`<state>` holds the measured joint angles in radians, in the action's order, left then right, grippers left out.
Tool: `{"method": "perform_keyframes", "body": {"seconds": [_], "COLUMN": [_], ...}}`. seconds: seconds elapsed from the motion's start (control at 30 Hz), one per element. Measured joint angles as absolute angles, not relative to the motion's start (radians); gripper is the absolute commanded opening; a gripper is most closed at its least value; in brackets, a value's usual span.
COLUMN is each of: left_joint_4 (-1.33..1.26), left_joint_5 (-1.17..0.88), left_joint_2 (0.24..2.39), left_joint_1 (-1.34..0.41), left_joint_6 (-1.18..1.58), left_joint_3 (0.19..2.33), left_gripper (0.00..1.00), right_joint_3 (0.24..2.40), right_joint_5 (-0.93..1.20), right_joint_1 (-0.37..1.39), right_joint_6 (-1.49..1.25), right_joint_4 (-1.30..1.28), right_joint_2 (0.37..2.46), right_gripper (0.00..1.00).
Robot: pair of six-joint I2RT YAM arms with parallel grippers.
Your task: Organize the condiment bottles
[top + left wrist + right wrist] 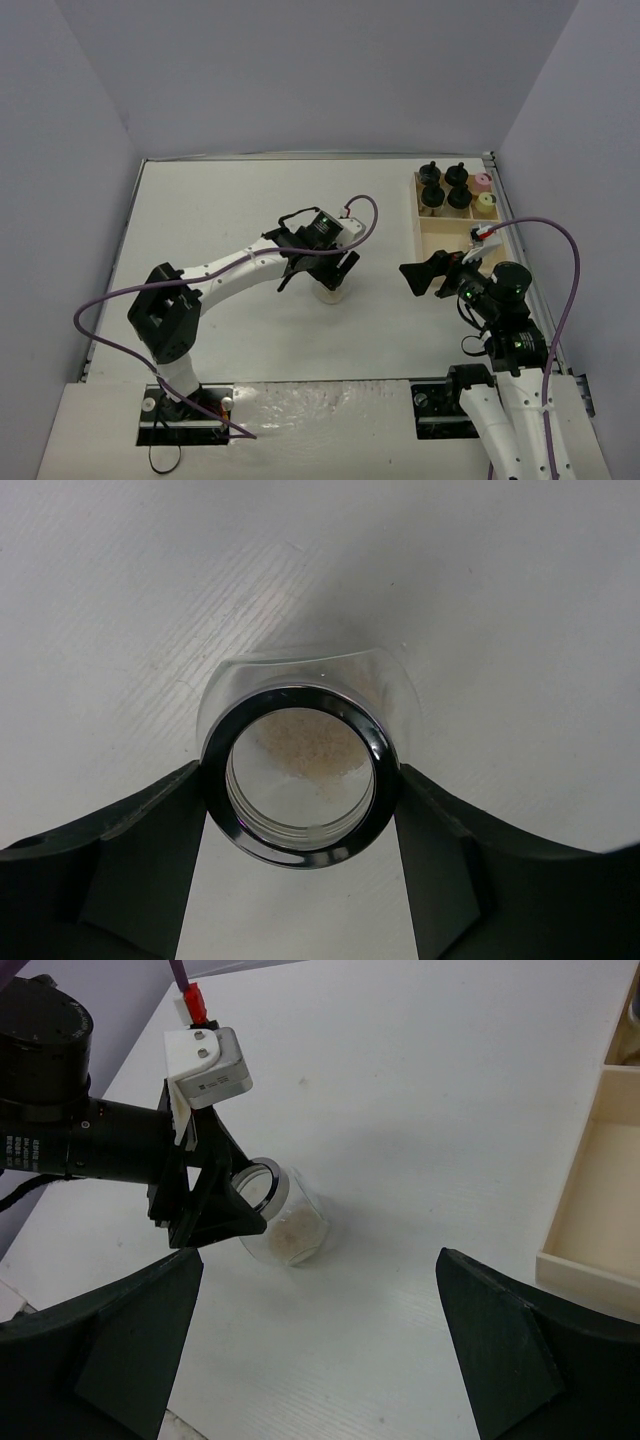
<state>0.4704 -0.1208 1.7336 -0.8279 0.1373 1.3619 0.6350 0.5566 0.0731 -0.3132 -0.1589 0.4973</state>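
Around me the white table [240, 210] is a matte sheet with faint streaks, boxed in by plain lavender-grey walls [300, 80]. At its far right stands the pale wooden tray [445, 233], square-cornered, with thin dividers. Its back compartments hold four black-capped jars [431, 193] in a block, with the pink-capped jar [481, 182] and the yellow-capped jar [485, 204] just beside them on the right; the compartment nearer me shows bare wood. Between the tray and my left arm sits my right gripper [418, 276], its broad black fingers spread wide apart and holding nothing, pointing towards the middle of the table. A glossy purple cable [362, 215] loops over my left wrist. My left gripper [330, 278] is clamped on the silver-rimmed jar [300, 695], one dark finger pressed against each side of its neck. The jar is near the table's centre, well apart from the tray, with open table between it and my right fingers. It is clear, rounded glass with a polished ring at an uncapped mouth, and a small heap of tan, grainy powder lies inside against the bottom. From my right wrist it looks tilted, mouth towards the left wrist; whether its base touches the table I cannot tell.
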Motion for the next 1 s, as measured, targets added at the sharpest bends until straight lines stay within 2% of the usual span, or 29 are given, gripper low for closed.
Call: {"method": "perform_keyframes", "body": {"seconds": [0.17,0.23,0.47,0.7,0.83,1.0], "left_joint_4": [0.453,0.447,0.446,0.448,0.449,0.487], "left_joint_5": [-0.109,-0.105,-0.097,-0.069,-0.034,0.039], "left_joint_2": [1.734,1.733,1.699,1.499,1.335,1.144], "left_joint_1": [-0.854,-0.855,-0.855,-0.831,-0.739,-0.508], "left_joint_6": [0.135,0.134,0.134,0.183,0.237,0.303], "left_joint_3": [1.357,1.357,1.357,1.354,1.325,1.240], "left_gripper": [0.88,0.96,0.97,0.97,0.97,0.97], "right_joint_3": [0.635,0.635,0.662,0.785,0.859,0.930], "right_joint_5": [0.537,0.532,0.517,0.493,0.483,0.400], "right_joint_1": [0.073,0.073,0.073,0.075,0.102,0.236], "right_joint_6": [-0.298,-0.291,-0.262,-0.201,-0.159,-0.122], "right_joint_4": [-0.184,-0.190,-0.217,-0.251,-0.249,-0.231], "right_joint_2": [0.498,0.499,0.531,0.652,0.758,0.931], "right_gripper": [1.00,1.00,1.00,1.00,1.00,1.00]}}
